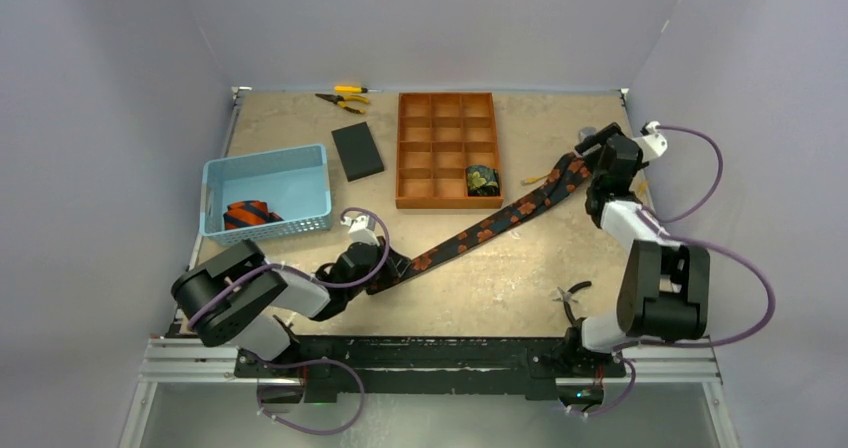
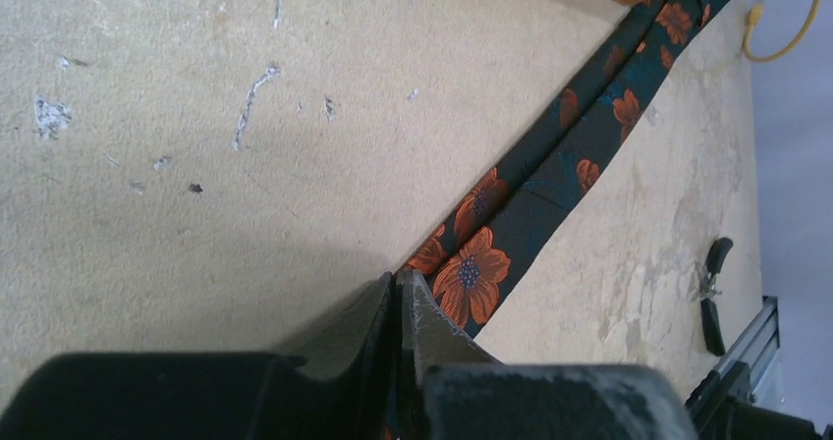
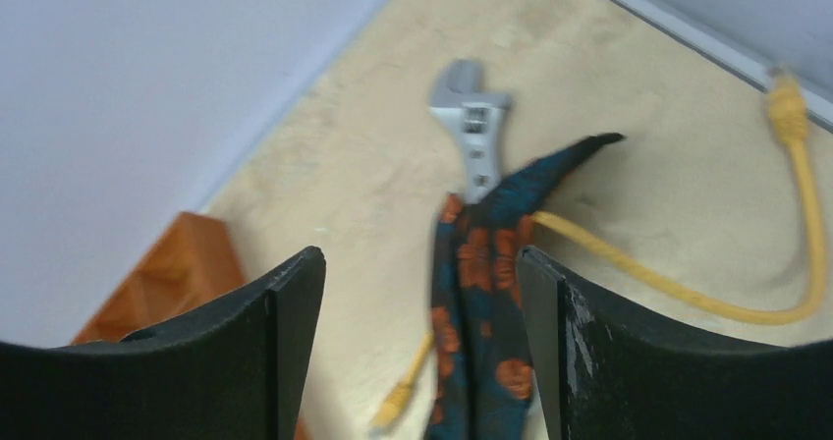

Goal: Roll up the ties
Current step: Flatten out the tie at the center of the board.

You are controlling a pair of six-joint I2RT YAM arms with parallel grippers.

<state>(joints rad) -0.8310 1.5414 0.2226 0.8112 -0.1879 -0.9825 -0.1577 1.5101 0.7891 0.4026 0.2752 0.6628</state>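
Observation:
A dark tie with orange flowers (image 1: 480,233) lies stretched diagonally across the table. My left gripper (image 1: 385,270) is shut on its near end; in the left wrist view the fingers (image 2: 401,281) are pressed together with the tie (image 2: 550,175) running away from them. My right gripper (image 1: 592,165) is open over the tie's far end; the tie (image 3: 481,283) hangs between the fingers, close to the right one. A rolled black and green-gold tie (image 1: 482,180) sits in a compartment of the wooden organizer (image 1: 447,203). A navy tie with orange stripes (image 1: 250,214) lies in the blue basket (image 1: 265,158).
A black pad (image 1: 357,151) and yellow-handled pliers (image 1: 345,98) lie at the back. A silver wrench (image 3: 472,116) and a yellow cord (image 3: 688,288) lie by the tie's far tip. Black pliers (image 1: 572,296) lie near the right arm's base.

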